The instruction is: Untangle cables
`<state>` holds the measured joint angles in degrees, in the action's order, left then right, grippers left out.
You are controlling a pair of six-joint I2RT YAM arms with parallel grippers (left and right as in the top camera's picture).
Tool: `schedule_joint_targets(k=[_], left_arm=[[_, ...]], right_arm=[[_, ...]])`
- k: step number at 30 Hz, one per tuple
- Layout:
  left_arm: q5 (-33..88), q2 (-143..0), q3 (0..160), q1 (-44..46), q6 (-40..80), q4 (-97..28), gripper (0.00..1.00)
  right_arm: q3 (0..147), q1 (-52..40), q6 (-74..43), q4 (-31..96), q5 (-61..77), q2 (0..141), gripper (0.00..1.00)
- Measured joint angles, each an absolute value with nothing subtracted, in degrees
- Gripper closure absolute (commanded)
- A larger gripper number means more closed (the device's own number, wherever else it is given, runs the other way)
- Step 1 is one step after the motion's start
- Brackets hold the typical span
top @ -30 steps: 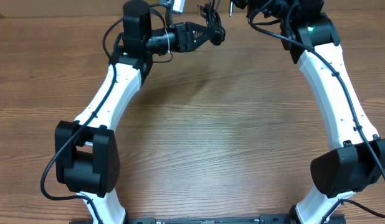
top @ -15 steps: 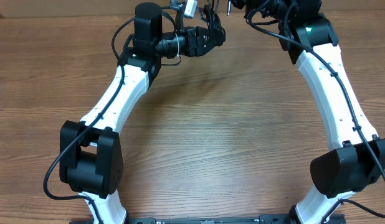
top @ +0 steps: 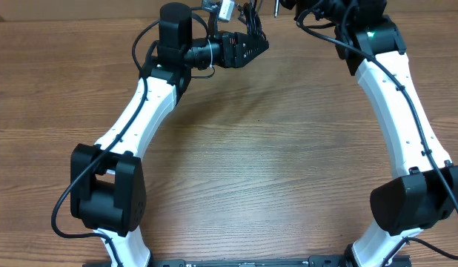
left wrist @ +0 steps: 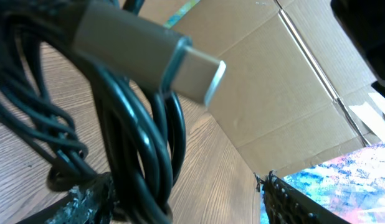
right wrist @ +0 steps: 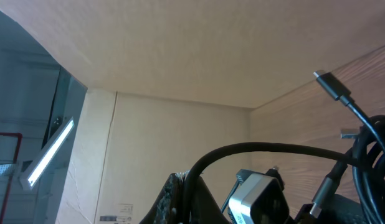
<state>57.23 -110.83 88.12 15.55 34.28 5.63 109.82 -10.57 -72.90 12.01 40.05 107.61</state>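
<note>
The cables (top: 250, 16) hang as a black bunch at the far edge of the table, between my two grippers. In the left wrist view the cables (left wrist: 136, 143) loop down past a grey plug (left wrist: 149, 53) and rest against one finger (left wrist: 86, 202). My left gripper (left wrist: 189, 202) is open, jaws wide apart, with the bunch at its left side. My right gripper (right wrist: 202, 193) is shut on one black cable (right wrist: 267, 149) that arches away toward the bunch (right wrist: 373, 168). Another plug end (right wrist: 332, 87) sticks up free. From overhead the right gripper (top: 296, 6) is half cut off by the top edge.
A white camera block (right wrist: 258, 196) sits on my left gripper and shows overhead as a white block (top: 223, 9). A cardboard wall (left wrist: 273, 93) stands just behind the table's far edge (top: 103, 21). Both white arms (top: 392, 111) reach in from the near side.
The left arm swung its gripper right toward the bunch, then its jaws spread wider around the cables. The right gripper stayed shut and still.
</note>
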Motion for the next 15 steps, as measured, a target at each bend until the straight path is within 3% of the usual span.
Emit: schedule_joint_targets(k=[12,15], left_arm=[[57.45,-110.83,88.12,13.87,33.82,4.14,0.28],[57.58,-110.83,88.12,13.89,33.39,3.88,0.42]], right_arm=[[109.82,-9.45,-72.23,11.99,40.05,107.61,0.96],[109.82,-9.45,-72.18,11.99,40.01,107.61,0.96]])
